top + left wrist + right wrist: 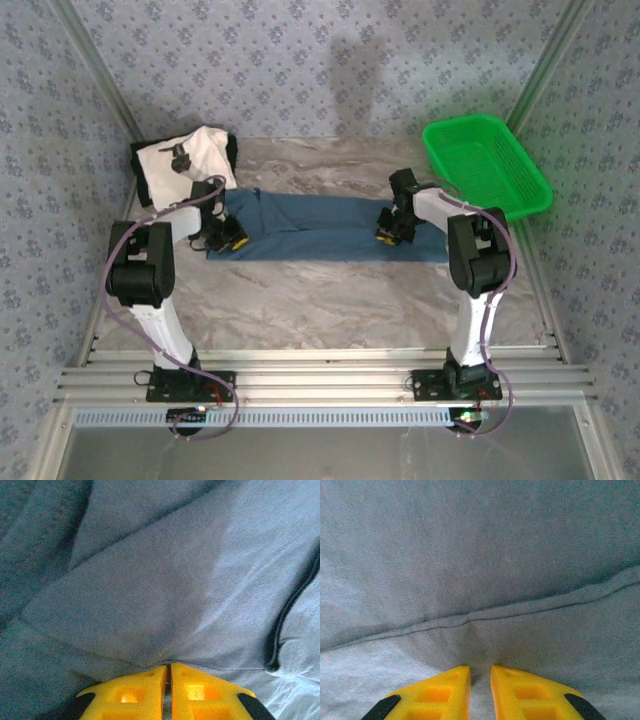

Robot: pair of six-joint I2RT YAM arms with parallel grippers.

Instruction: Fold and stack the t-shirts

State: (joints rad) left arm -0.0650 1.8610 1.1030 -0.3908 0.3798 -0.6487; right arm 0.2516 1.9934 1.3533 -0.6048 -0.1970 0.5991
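Green plastic basket (446, 168) with mesh walls sits at the far right of the marble-look bench (330, 300). The blue shirt (320, 228), a soft fine-knit thing, is stretched in a long band across the middle. Left gripper (168, 666) is pinched tight on a pucker at its left end, and right gripper (480, 669) is clamped on cloth near a stitched hem (520, 611). White shirt (190, 160) with dark trim is bunched up far left.

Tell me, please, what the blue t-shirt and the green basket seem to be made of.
The blue t-shirt: soft, matte knit cloth, likely cotton jersey; fine ribbing, creases and a stitched hem show. The green basket: apparently rigid, glossy plastic; its walls look meshed.
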